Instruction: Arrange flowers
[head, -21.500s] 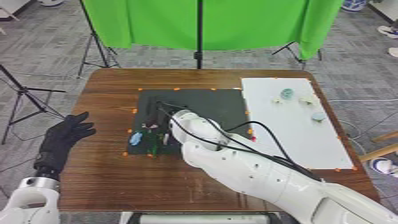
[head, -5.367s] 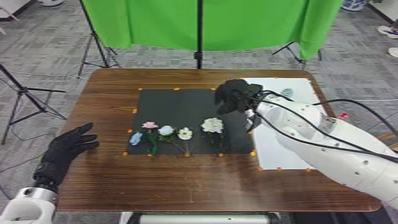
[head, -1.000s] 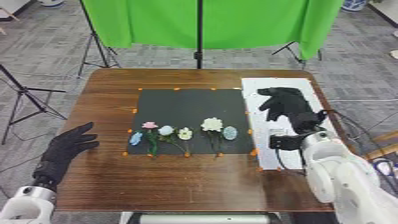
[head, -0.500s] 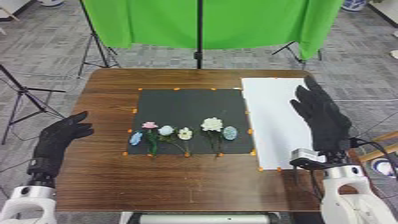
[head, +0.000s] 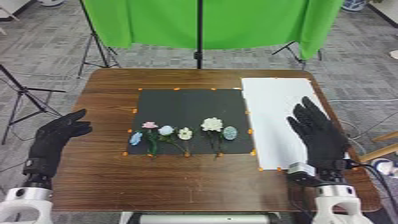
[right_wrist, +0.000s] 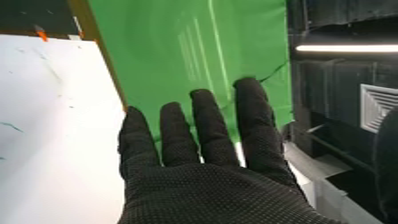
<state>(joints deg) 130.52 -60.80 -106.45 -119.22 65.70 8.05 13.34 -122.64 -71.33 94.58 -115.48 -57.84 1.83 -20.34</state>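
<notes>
Where the dark mat (head: 191, 107) runs nearest the robot, the flowers lie in a loose row, flat, heads away from the robot. Pink flower (head: 149, 125) toward the left, pale blue flower (head: 166, 131) right next to it, then cream flower (head: 185, 133). Large white flower (head: 211, 124) sits further right, small gap between it and the cream one. Thin stems run back toward the mat's near edge; some overlap, can't tell which belongs to which head at the left.

Row ends: light blue piece (head: 136, 138) at far left, by the mat's left edge. Pale oval patterned piece (head: 230, 133) at far right, just beside the white flower, inside the mat.

White sheet (head: 266, 120) is on the mat's right, orange marks around both. Wrist view has faint marks on the sheet.

Right hand (head: 322, 139) is over the right part of the sheet, fingers straight and slightly spread, holding nothing. It doesn't touch down.

Left hand (head: 53, 140) is at the left edge of the table (head: 178, 185), well apart from the flowers. Fingers relaxed and extended, nothing in it.

Past the far edge: green cloth (head: 151, 25), black pole (head: 199, 30) in front.
</notes>
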